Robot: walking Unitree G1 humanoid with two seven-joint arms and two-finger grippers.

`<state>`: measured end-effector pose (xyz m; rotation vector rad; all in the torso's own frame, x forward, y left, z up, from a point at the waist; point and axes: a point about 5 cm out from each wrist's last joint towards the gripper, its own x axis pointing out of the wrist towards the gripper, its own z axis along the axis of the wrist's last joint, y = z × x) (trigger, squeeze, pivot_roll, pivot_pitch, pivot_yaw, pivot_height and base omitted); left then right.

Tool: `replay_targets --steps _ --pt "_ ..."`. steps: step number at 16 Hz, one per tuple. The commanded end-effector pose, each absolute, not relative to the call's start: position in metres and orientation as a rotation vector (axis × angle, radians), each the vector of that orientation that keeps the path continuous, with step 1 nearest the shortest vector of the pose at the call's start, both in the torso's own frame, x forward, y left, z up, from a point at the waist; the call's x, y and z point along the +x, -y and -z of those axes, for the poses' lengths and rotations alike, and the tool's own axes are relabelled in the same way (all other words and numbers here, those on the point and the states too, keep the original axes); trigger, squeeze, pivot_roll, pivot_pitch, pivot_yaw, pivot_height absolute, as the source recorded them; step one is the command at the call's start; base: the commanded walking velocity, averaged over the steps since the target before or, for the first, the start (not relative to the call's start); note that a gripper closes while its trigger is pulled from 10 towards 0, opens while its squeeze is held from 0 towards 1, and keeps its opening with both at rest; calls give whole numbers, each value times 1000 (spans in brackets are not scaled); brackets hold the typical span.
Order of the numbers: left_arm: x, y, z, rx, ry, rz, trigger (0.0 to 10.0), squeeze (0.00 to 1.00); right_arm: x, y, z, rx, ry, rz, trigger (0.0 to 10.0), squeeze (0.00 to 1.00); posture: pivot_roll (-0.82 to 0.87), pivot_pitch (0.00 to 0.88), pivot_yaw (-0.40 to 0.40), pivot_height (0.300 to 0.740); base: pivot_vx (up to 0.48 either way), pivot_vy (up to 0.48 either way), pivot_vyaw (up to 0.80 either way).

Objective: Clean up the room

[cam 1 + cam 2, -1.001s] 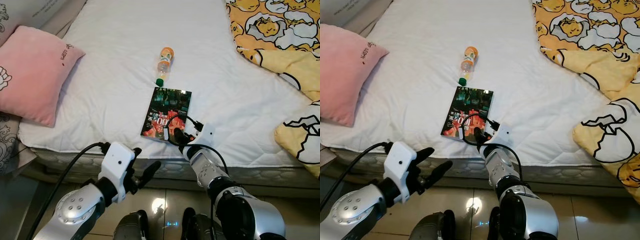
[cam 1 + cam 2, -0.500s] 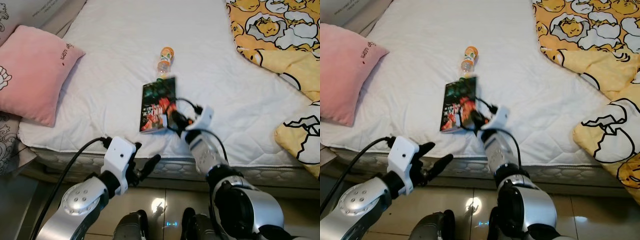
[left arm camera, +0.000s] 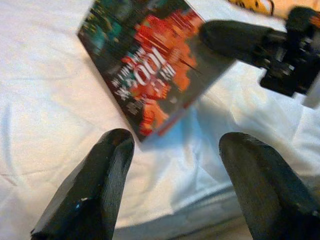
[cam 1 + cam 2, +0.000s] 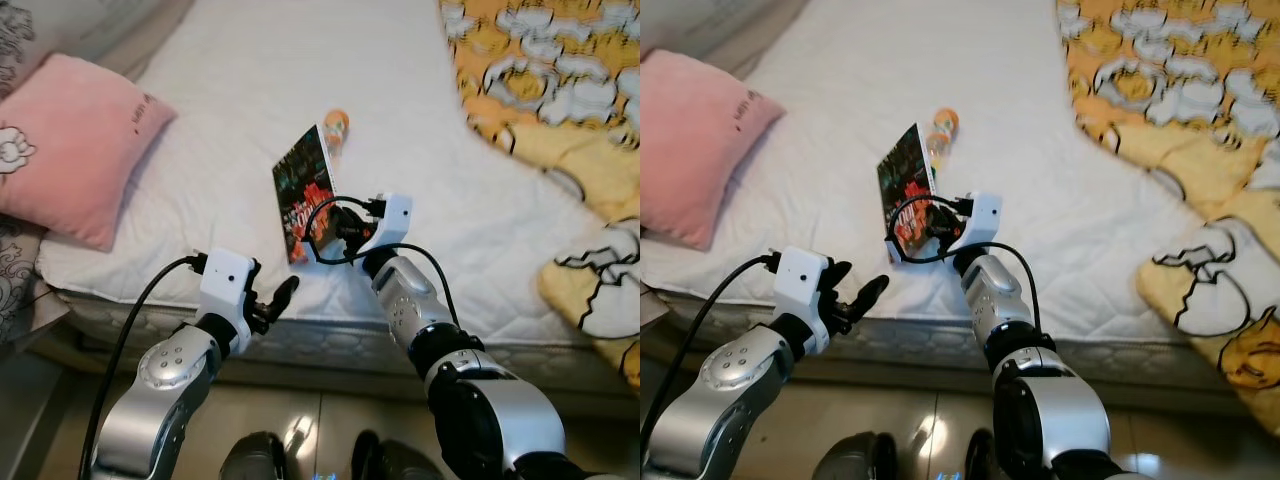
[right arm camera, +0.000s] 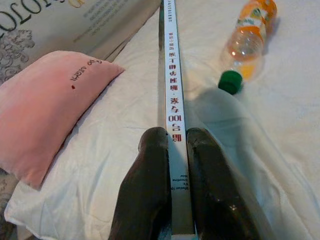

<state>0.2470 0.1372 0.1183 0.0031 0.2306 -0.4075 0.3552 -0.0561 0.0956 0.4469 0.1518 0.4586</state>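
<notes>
Right wrist view shows the right gripper (image 5: 173,165) pinching a book (image 5: 173,90) by its spine edge, one black finger pressed on each cover, so the book stands on edge above the white bed (image 5: 280,100). From the head camera, the book (image 4: 303,190) is tilted up off the mattress near the front edge of the bed, with the right gripper (image 4: 342,226) at its lower corner, at about 5 o'clock from the book's middle. A plastic bottle (image 4: 335,128) with orange drink and a green cap lies on the sheet just beyond the book, at about 1 o'clock from it. The left gripper (image 4: 272,303) hovers at the mattress edge, at about 7 o'clock from the book, its two fingers (image 3: 92,190) spread apart and holding nothing. A pink pillow (image 4: 75,145) rests at 9 o'clock on the bed, and a yellow patterned blanket (image 4: 560,110) is heaped at 2 o'clock.
</notes>
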Motion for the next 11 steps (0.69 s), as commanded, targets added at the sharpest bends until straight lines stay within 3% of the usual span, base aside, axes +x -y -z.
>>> replay_targets --steps 1,3,9,11 --pt "252 -141 -115 -3 -224 361 10000 0 349 39 -101 447 -99 -488 0 0 155 0 -15 740 0 0 0" --pt "262 -145 -117 -10 -190 319 10000 0 352 46 -110 316 -19 -473 0 0 147 0 -35 740 0 0 0" --pt "290 -151 -126 20 -115 288 10000 0 343 80 -102 176 47 -391 0 0 105 0 -50 740 0 454 0" --pt "293 -158 -120 -54 -122 218 10000 0 334 86 -94 82 69 -391 0 0 96 0 -54 740 0 480 0"
